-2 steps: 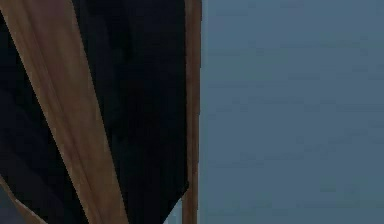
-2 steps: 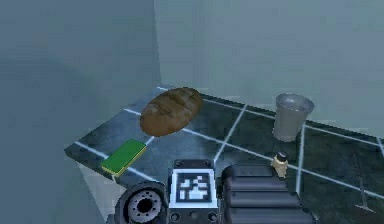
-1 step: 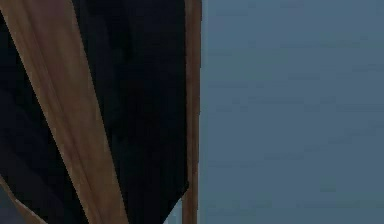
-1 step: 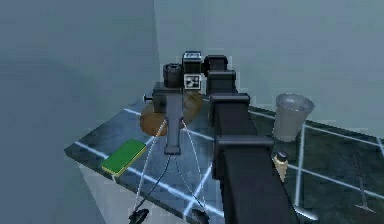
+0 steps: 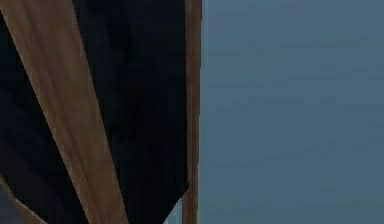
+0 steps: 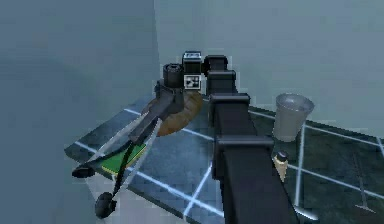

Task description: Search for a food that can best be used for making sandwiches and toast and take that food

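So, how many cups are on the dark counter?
1: a grey translucent cup stands on the counter at the arm side view's right; the arm may hide others.

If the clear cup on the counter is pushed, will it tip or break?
The clear cup stands upright and narrows toward its base, so it probably tips easily. It looks like glass, so likely fragile. On the smooth counter it may slide first.

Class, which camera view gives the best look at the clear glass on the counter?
The arm side view. There the glass stands upright on the dark tiled counter, right of the arm, rim to base in sight. The forward view faces a dark wood-edged panel and blue-grey wall.
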Tool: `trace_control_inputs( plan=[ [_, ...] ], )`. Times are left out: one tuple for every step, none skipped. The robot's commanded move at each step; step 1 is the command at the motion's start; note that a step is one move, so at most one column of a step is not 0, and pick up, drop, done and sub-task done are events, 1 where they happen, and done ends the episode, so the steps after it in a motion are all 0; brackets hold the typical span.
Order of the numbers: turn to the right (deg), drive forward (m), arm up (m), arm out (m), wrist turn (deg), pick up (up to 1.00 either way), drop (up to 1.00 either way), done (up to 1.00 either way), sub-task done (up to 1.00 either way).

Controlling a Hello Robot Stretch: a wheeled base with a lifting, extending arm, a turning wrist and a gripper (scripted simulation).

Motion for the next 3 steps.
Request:
trace_control_inputs(
  plan=[
    [0.0, 0.0, 0.0, 0.0, 45.0, 0.0, 0.0, 0.0, 0.0],
    [0.0, 0.0, 0.0, 0.0, 45.0, 0.0, 0.0, 0.0, 0.0],
    [0.0, 0.0, 0.0, 0.0, 30.0, 0.0, 0.0, 0.0, 0.0]
  ],
)
